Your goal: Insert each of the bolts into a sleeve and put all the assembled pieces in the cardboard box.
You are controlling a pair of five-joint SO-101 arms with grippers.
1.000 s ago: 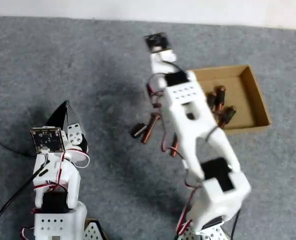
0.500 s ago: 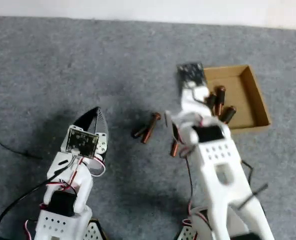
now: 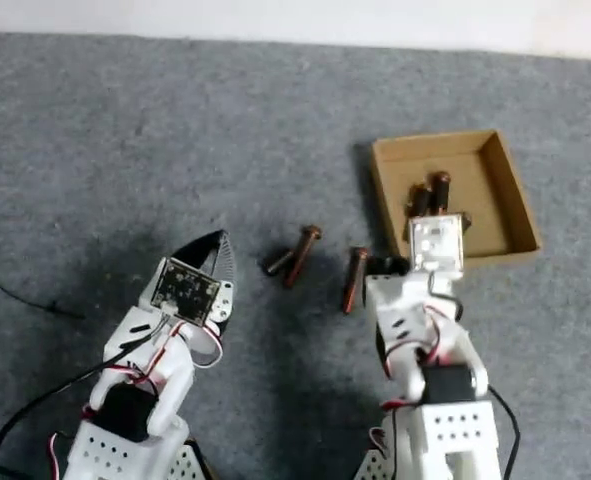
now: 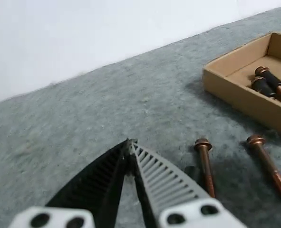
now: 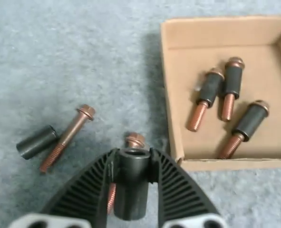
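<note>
My right gripper (image 5: 132, 155) is shut on a black sleeve (image 5: 131, 185), held upright well above the carpet. A copper bolt (image 5: 135, 140) lies just beyond it, seen in the high view as the bolt (image 3: 354, 279) beside the right gripper (image 3: 384, 266). A second bolt (image 3: 301, 254) lies further left with a loose black sleeve (image 3: 278, 264) touching it. My left gripper (image 4: 130, 143) is shut and holds nothing; in the high view the left gripper (image 3: 220, 239) is left of that pair but points past it. The cardboard box (image 3: 393, 152) holds three sleeved bolts (image 5: 229, 84).
Grey carpet covers the table. The box wall (image 5: 169, 109) stands close to the right of the held sleeve. A thin black cable (image 3: 23, 297) lies at the far left. Open carpet stretches behind the bolts up to the white wall.
The right arm has pulled back from its far stretch to a spot beside the nearer bolt. The left arm has swung right and slightly back, toward the bolt and loose sleeve.
</note>
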